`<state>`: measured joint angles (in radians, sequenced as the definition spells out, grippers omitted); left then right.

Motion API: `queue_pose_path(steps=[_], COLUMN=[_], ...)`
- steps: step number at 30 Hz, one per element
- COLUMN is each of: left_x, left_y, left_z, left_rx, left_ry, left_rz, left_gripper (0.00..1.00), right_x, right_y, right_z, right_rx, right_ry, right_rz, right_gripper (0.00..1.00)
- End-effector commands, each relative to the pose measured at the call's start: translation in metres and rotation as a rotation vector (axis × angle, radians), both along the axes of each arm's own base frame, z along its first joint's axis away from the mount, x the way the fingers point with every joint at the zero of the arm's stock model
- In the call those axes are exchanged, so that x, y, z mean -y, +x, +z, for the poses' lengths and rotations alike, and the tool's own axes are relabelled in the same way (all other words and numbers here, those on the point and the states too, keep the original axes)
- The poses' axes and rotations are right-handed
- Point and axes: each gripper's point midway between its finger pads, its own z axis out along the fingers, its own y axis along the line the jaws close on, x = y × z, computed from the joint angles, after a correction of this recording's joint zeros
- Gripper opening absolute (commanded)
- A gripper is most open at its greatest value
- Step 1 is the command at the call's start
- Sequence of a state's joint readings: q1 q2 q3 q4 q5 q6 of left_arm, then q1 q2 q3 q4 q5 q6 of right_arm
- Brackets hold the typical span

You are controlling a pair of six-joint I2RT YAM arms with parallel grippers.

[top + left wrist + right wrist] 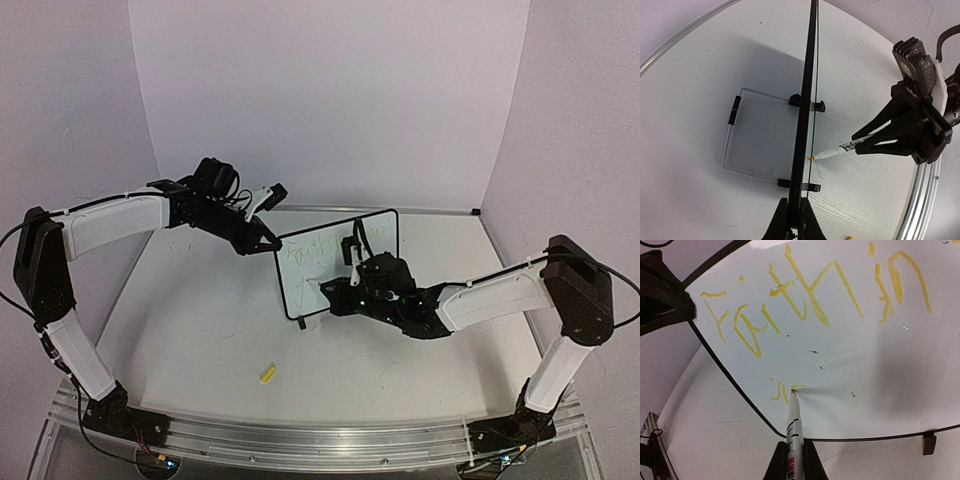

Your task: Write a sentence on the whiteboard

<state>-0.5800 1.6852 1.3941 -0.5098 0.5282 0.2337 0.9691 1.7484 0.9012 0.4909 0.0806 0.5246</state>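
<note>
Right wrist: yellow sentence [807, 295] on the whiteboard [880, 370] reads "Faith in".

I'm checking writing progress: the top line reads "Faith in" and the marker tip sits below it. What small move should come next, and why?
Probably drag the marker tip a little onward in the writing direction across the whiteboard. The second line has only a few strokes, the tip touches there, and the left gripper clamps the board's edge.

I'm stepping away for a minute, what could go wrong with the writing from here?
The marker tip presses on the whiteboard, which stands on two clip feet with only the left gripper pinching its edge; a hard push might tilt or slide it. The yellow writing looks faint, so it may read poorly.
</note>
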Motion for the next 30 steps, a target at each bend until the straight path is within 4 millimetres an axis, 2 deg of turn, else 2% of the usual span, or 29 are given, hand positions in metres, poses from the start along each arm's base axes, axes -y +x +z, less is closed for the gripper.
queue_pose_path(steps=[1, 11, 16, 30], left_x=[-0.017, -0.017, -0.017, -0.017], left_y=[-0.016, -0.015, -0.016, -0.016], left_z=[-0.061, -0.061, -0.061, -0.061], left_rx=[-0.121, -0.121, -0.119, -0.119], left_ry=[0.181, 0.181, 0.182, 0.184], left_rz=[0.02, 0.021, 0.02, 0.021], left_gripper=[0.0, 0.0, 0.0, 0.0], right_x=[0.006, 0.017, 0.022, 0.016], right_y=[0.006, 0.01, 0.011, 0.014], right_z=[-0.014, -0.007, 0.005, 0.029], right_rx=[-0.025, -0.01, 0.014, 0.055], right_ry=[-0.03, -0.051, -0.039, -0.008], right_rz=[-0.037, -0.09, -0.108, -0.098], right_gripper=[0.0, 0.0, 0.0, 0.0])
